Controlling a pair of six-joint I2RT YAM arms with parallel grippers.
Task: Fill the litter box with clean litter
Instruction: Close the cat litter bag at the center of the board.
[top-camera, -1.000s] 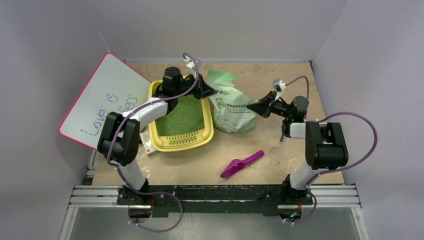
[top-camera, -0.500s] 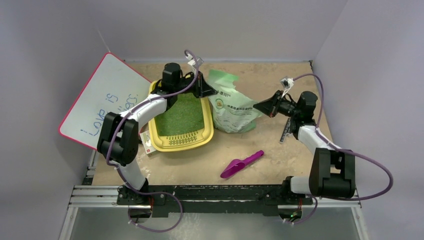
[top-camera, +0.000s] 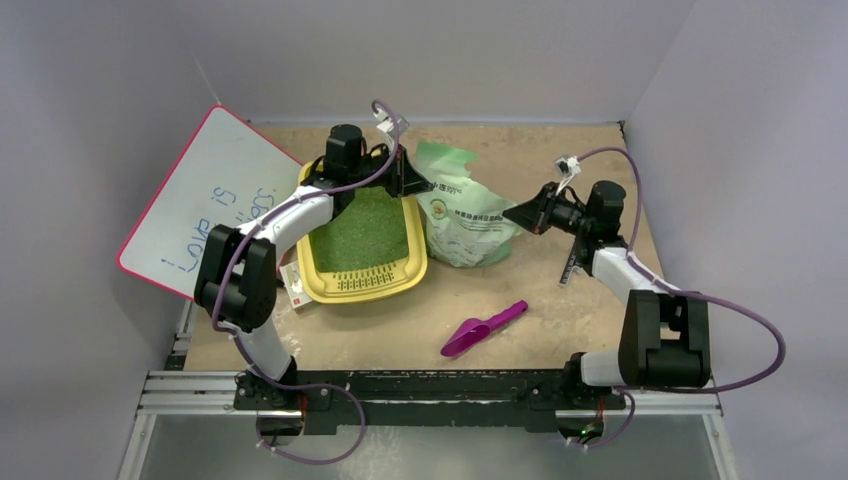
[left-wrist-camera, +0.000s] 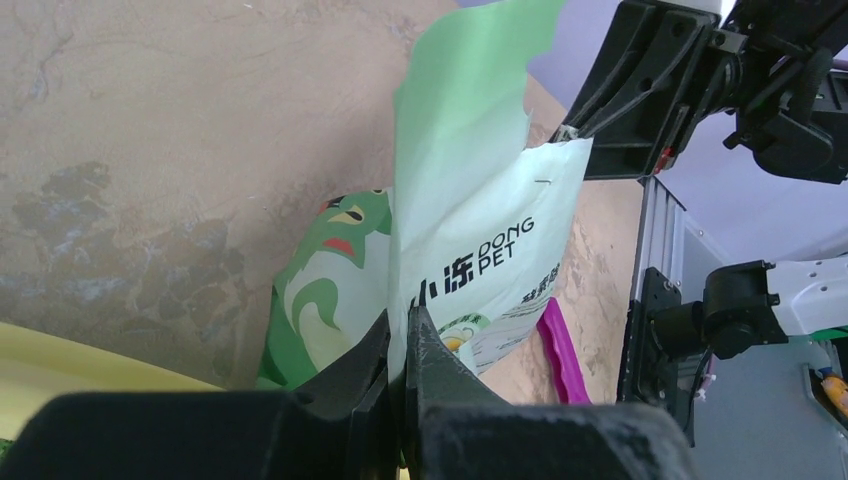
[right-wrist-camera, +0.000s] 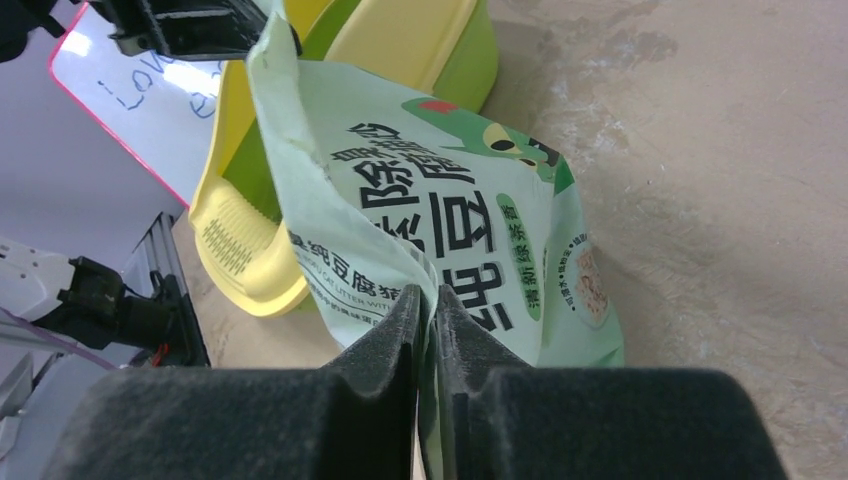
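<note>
The left gripper (left-wrist-camera: 400, 335) is pinching the left edge of the bag (top-camera: 462, 215) and the right gripper (right-wrist-camera: 427, 305) is clamping its right edge, probably so that both can lift and tip it. The litter box (top-camera: 365, 290) is sitting just left of the bag, with clean litter (top-camera: 360, 232) already covering its floor. Compared with half a second ago, the right gripper is now standing slightly closer to the bag.

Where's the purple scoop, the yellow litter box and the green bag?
purple scoop (top-camera: 484, 327): top view, its middle, where the handle meets the bowl.
yellow litter box (top-camera: 362, 284): top view, the slotted grate strip at its near end.
green bag (top-camera: 462, 228): top view, its printed front.
</note>
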